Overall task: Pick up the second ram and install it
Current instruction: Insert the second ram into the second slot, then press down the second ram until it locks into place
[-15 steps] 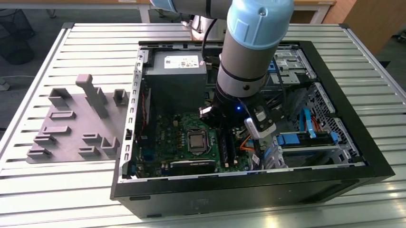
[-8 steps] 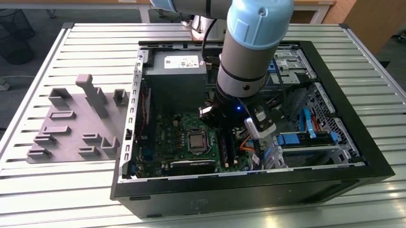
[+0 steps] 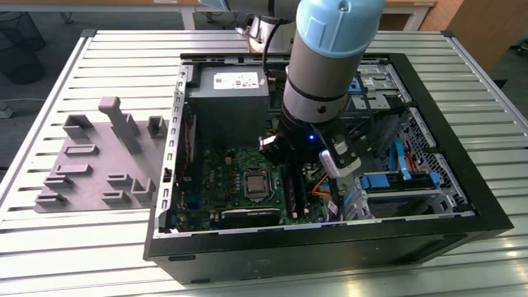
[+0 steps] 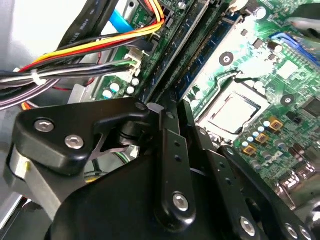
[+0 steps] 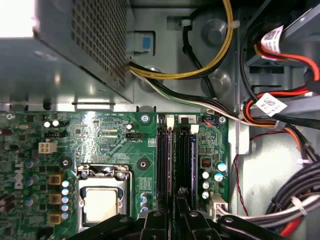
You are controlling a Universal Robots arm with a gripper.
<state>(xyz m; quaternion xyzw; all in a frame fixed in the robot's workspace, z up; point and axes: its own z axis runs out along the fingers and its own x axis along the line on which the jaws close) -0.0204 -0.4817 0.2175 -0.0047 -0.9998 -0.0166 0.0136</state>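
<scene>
Exterior view: grey fixture tray (image 3: 99,161) on slatted table's (image 3: 49,247) left side | open computer case (image 3: 330,247) centre-right, arm reaching inside over green motherboard (image 3: 239,179) | first wrist view: gripper (image 5: 176,212) at the memory slots, finger state cannot tell | second ram (image 5: 192,150): long, narrow, dark blue-green stick lying in slot nearer the processor.
</scene>
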